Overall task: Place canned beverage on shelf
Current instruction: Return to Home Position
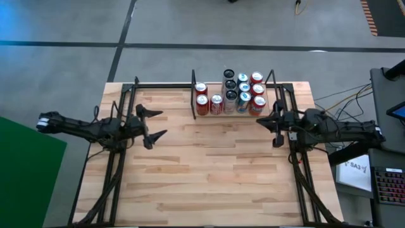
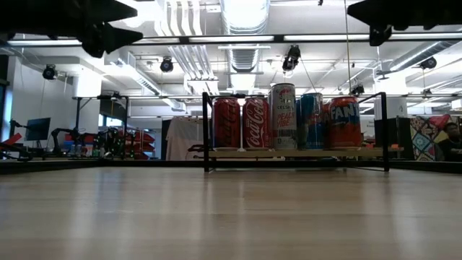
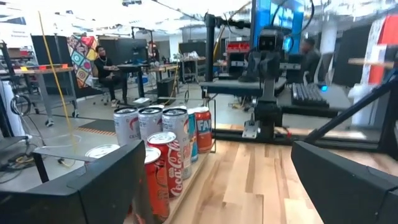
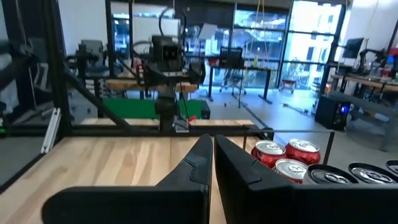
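The shelf (image 1: 193, 95), a small light-wood board in a black metal frame, stands at the table's far edge, middle. Several cans (image 1: 237, 92) stand upright on it: red cola cans (image 2: 242, 123), a tall silver can (image 2: 282, 115), blue cans and an orange can (image 2: 345, 123). My left gripper (image 1: 158, 125) is open and empty above the table, left of the shelf; the cans show past its fingers in the left wrist view (image 3: 165, 155). My right gripper (image 1: 264, 122) is shut and empty, just near and right of the shelf's right end; can tops show in its wrist view (image 4: 280, 158).
Black frame rails run along the table's left (image 1: 120, 126) and right (image 1: 294, 126) sides and far edge. The plank tabletop (image 1: 209, 171) stretches toward the near edge. Desks and a seated person (image 3: 102, 68) show in the room beyond.
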Motion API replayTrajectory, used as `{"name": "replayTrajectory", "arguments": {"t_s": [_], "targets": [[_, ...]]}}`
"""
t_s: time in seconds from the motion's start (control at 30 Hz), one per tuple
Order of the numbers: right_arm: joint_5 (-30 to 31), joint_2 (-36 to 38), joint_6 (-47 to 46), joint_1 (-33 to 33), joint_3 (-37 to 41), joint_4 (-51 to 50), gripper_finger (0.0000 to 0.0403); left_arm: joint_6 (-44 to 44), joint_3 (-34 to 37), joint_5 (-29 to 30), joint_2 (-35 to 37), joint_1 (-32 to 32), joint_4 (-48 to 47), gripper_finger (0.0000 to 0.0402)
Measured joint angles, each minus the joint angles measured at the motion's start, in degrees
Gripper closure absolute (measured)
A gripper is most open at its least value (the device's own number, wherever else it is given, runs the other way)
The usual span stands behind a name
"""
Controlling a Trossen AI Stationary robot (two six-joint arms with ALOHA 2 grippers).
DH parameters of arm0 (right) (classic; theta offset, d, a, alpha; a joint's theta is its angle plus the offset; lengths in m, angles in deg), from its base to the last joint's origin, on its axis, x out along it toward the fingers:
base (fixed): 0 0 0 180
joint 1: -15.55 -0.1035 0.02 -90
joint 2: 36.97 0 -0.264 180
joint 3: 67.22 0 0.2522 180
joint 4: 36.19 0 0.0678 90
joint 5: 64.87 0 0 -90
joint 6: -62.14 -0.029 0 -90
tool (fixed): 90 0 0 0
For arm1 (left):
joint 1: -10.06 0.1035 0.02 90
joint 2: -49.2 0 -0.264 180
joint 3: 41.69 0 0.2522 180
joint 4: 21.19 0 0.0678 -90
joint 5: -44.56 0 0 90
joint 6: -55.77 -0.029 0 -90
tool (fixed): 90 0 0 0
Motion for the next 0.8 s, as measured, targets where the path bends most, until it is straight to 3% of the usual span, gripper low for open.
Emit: {"name": "replayTrajectory", "arguments": {"t_s": [0.53, 0.8], "targets": [[-0.4, 17.89, -3.51, 0.0, 8.42, -0.43, 0.0394, 2.65, 6.49, 0.0, 7.12, 0.0, 1.94, 0.0012], [-0.85, 17.35, -4.36, 0.0, 9.01, -1.47, 0.0394, 2.89, 7.57, -1.39, 9.78, 0.0, 1.4, 0.0012]]}}
